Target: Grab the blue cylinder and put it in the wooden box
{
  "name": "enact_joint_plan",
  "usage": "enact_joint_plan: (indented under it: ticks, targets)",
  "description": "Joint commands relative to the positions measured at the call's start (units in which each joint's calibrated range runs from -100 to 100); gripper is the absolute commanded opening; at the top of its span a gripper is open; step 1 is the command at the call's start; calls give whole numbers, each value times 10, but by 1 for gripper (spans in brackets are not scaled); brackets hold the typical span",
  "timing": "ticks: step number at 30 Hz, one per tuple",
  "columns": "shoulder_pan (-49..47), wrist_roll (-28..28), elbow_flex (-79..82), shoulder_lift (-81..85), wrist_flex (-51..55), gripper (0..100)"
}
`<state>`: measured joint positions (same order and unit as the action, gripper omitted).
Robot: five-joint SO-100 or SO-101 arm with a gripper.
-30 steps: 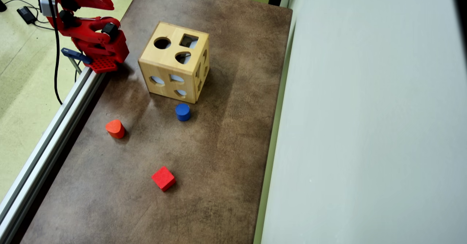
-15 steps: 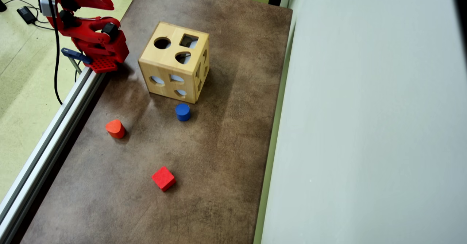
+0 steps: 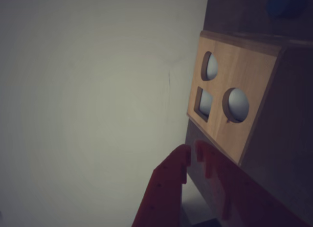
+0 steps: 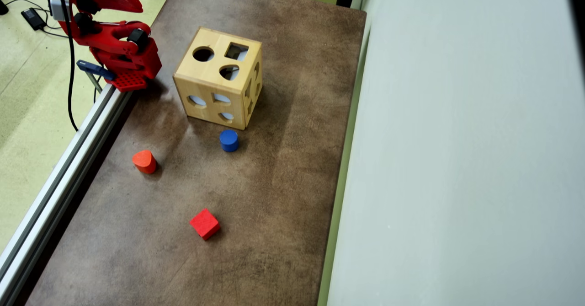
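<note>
The blue cylinder (image 4: 228, 140) stands upright on the brown table (image 4: 283, 182), just in front of the wooden box (image 4: 206, 73) in the overhead view. In the wrist view it is a dark blue blur (image 3: 286, 4) beyond the box (image 3: 234, 114). The box shows round, square and other cutouts on its top and sides. My red gripper (image 4: 140, 9) sits folded back over the arm's base at the table's far left corner, well away from the cylinder. In the wrist view its fingertips (image 3: 183, 156) nearly touch, and the gripper (image 3: 192, 151) is shut with nothing held.
An orange-red rounded block (image 4: 144, 161) and a red cube (image 4: 204, 223) lie on the table nearer the front. A pale grey wall (image 4: 457, 159) runs along the right side. An aluminium rail (image 4: 64, 173) borders the left edge, with cables on the floor beyond.
</note>
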<state>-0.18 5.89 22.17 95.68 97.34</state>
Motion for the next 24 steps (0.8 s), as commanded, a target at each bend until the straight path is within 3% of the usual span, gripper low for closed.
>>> enact_joint_plan:
  ticks: [1, 24]
  targets:
    - [1, 2, -8, -3, 7, 2]
    - [-4, 2, -8, -3, 7, 3]
